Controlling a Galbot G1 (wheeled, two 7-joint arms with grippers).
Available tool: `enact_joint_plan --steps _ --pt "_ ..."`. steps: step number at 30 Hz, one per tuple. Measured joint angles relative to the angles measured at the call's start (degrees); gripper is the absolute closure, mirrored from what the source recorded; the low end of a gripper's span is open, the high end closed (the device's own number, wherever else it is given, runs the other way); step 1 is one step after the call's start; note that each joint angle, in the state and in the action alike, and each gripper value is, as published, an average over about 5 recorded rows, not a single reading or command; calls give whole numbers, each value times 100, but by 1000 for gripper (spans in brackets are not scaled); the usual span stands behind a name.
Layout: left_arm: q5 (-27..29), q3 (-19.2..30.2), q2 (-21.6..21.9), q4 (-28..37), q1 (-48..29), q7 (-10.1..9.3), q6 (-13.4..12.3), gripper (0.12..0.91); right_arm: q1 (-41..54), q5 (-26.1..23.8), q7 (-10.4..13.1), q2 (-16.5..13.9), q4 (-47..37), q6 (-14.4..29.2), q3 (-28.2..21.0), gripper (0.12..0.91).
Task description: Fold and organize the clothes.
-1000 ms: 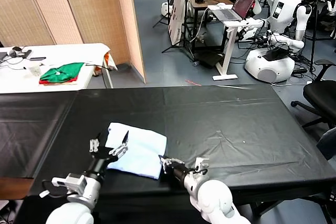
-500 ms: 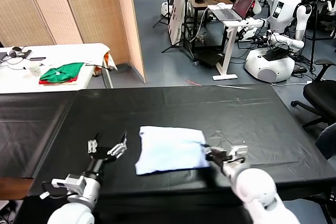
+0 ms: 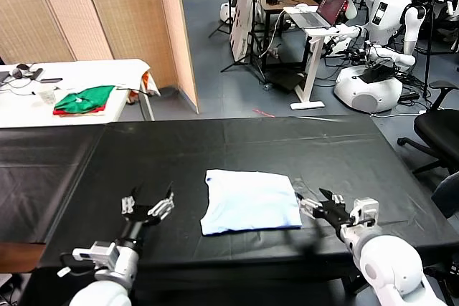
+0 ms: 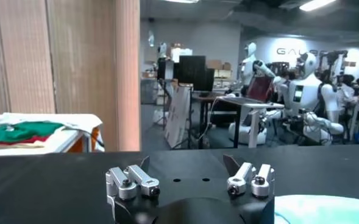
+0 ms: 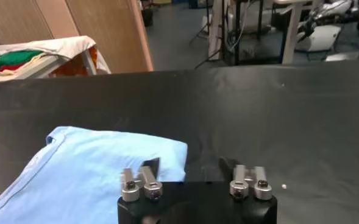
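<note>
Folded T-shirt lying free on the surface, both grippers clear of it.

Left gripper hovers near-left over the black surface, jaws wide, empty, apart from the cloth. The light-blue T-shirt lies flat, near centre, folded to a compact rectangle. Right gripper sits just beside its right edge, jaws spread, holding nothing; judged released so the fold rests undisturbed.
</note>
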Motion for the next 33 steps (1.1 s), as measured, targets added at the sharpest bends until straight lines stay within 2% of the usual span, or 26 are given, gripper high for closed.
enact_joint_plan --steps 3,11,19,22,26,33 --pt "-27 -39 86 -87 108 -73 159 123 -268 -215 74 55 121 390 33 121" --pt "-75 -121 171 -303 623 -128 254 123 -1331 -1282 322 160 129 2714 -2 118" --pt "-127 -264 216 -398 1039 -218 283 123 -2299 -2286 814 225 255 4255 -180 118" --pt "-156 -344 251 -472 1186 -214 364 123 -2706 -2556 1012 302 354 4582 -244 118" --pt "-173 -426 282 -556 1357 -210 496 123 -3265 -2667 1217 417 545 4769 -239 118" --pt "-199 -443 201 -658 1598 -323 548 123 -3904 -2623 1311 554 868 4838 -191 118"
